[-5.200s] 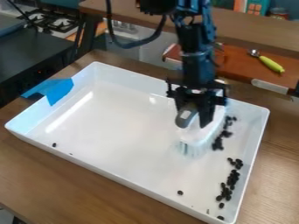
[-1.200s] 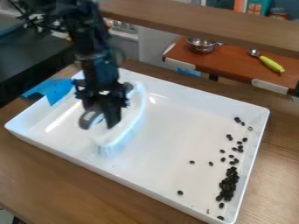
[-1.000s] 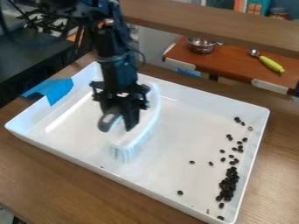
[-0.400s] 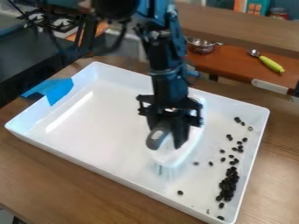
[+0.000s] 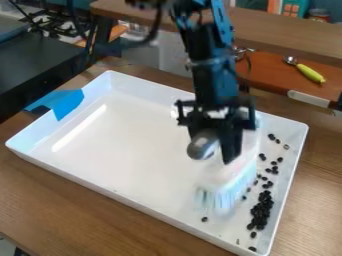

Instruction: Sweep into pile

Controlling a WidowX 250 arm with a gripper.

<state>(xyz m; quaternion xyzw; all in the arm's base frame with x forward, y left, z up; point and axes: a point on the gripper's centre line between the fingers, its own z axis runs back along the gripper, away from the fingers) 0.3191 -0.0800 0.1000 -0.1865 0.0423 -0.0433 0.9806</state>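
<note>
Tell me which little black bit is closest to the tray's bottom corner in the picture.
The single black bit just inside that corner of the white tray. It lies apart, below the dense heap; every other bit is farther up.

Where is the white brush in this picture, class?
In the camera view, the white brush is in the right half of the white tray, below the claw and just left of the scattered dark beans.

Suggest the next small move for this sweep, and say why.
Probably a short push of the brush toward the tray's right wall: a few loose dark pieces lie between its bristles and the dense cluster near that wall, so this should gather them in.
</note>
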